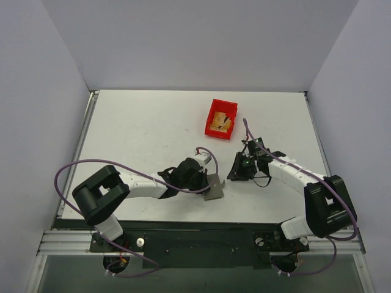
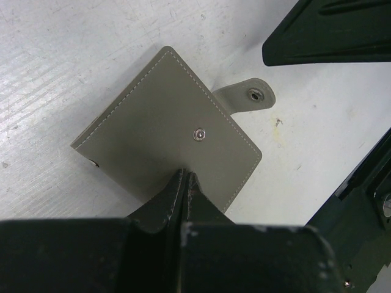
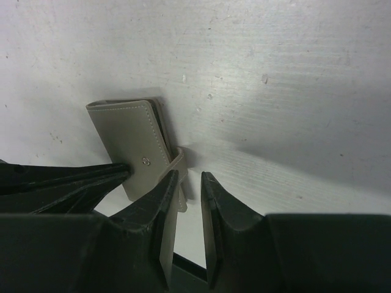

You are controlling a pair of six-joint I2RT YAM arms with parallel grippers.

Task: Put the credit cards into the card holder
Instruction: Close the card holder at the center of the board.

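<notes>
The grey card holder [image 1: 215, 189] [image 2: 165, 134] [image 3: 125, 131] lies closed on the white table between the two arms. My left gripper [image 1: 209, 181] [image 2: 185, 174] is shut, its tips resting on the holder's cover just below the snap stud. The holder's lighter closing tab [image 2: 247, 96] [image 3: 181, 162] sticks out unfastened. My right gripper [image 1: 236, 172] [image 3: 186, 174] is open, and the tab runs between its jaws against the left finger. The gold-tan credit cards [image 1: 219, 124] sit in a red bin farther back.
The red plastic bin [image 1: 211, 113] stands at the back centre-right of the table. Grey walls close in the left, back and right sides. The black mounting rail [image 1: 195, 241] runs along the near edge.
</notes>
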